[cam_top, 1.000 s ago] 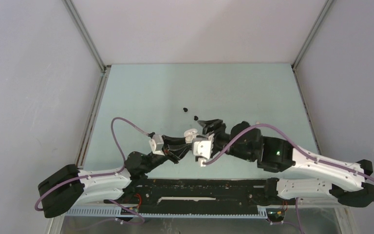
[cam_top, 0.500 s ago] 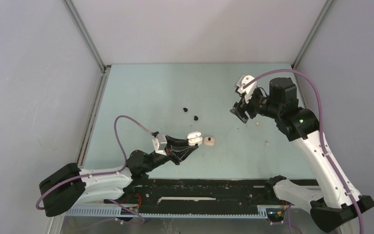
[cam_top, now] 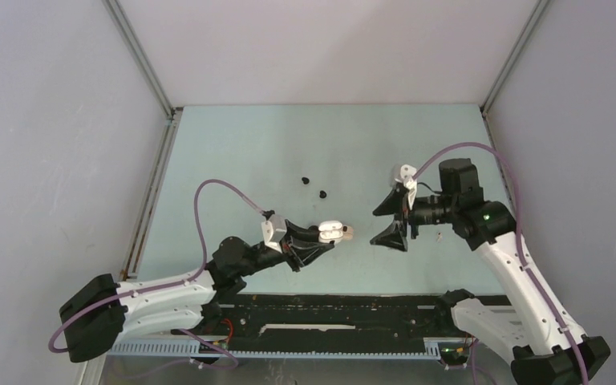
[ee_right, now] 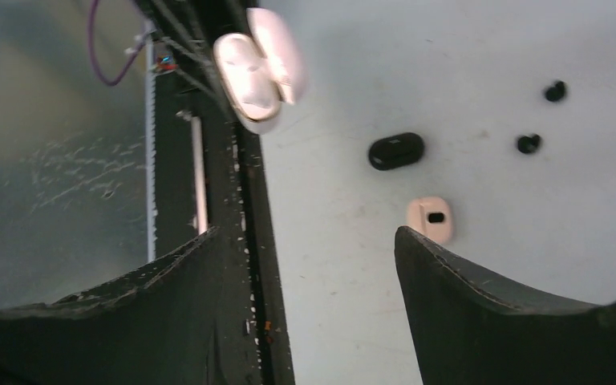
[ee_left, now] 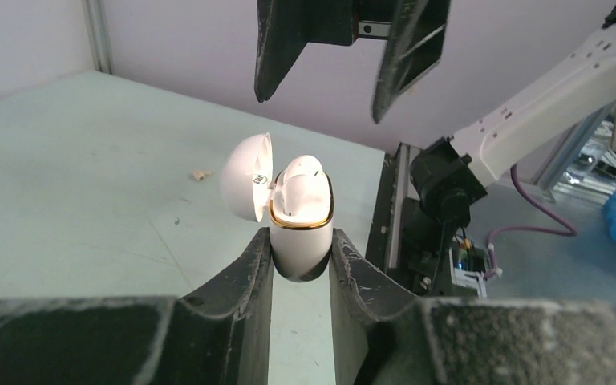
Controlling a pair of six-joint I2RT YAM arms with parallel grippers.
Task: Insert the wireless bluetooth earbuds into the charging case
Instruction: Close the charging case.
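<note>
We've got the left gripper (ee_left: 301,261) clamped on the white charging case (ee_left: 298,233), lid flipped open, white earbuds (ee_left: 295,183) sitting inside. The right gripper (cam_top: 377,227) hangs beside it, spread wide and empty. Two black earbuds (cam_top: 305,180) lie on the table (cam_top: 233,144) farther back.

One black earbud (cam_top: 305,180) lay near a second black earbud (cam_top: 322,193) on the pale green bench (cam_top: 233,152), alongside a black oval case (ee_right: 396,151) and a small pink piece (ee_right: 431,219).
</note>
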